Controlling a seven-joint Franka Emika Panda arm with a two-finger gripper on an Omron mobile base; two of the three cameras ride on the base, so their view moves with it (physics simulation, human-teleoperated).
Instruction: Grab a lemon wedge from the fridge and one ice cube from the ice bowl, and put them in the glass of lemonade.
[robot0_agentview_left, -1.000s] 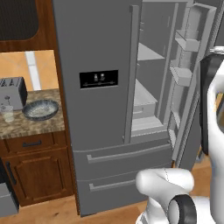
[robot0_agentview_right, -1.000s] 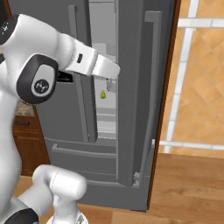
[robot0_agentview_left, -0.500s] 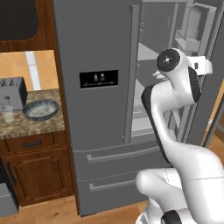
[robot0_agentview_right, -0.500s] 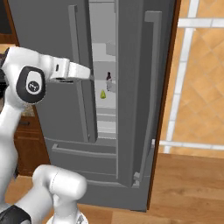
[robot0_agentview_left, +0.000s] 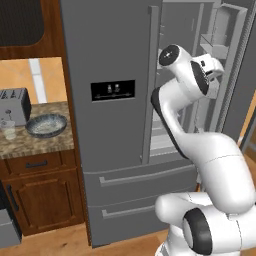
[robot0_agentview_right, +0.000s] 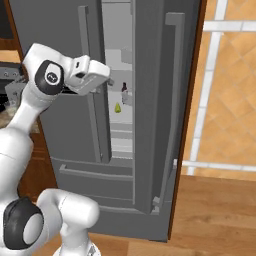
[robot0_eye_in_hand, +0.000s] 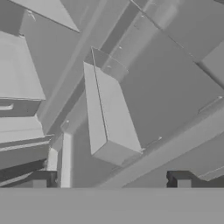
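Swung up toward the open fridge (robot0_agentview_left: 115, 120) since a moment ago, with pincer (robot0_eye_in_hand: 111, 186) spread wide, grasping nothing. Seen from the right base: lemon wedge (robot0_agentview_right: 117, 107) on a shelf at frame middle, beside a small dark bottle (robot0_agentview_right: 124, 93). Seen from the left base: ice bowl (robot0_agentview_left: 46, 125), glass of lemonade (robot0_agentview_left: 8, 129) and toaster (robot0_agentview_left: 14, 106) on the bench (robot0_agentview_left: 35, 142) at left. Seen from the hand: grey door bins (robot0_eye_in_hand: 113, 118).

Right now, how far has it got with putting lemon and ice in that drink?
Done: the fridge's right door is open. In hand: the arm is reaching into the opening with its gripper open and empty; the lemon wedge sits on a shelf inside, not yet picked up. Left: grabbing that wedge, taking an ice cube from the bowl on the counter, and dropping both in the glass beside it.
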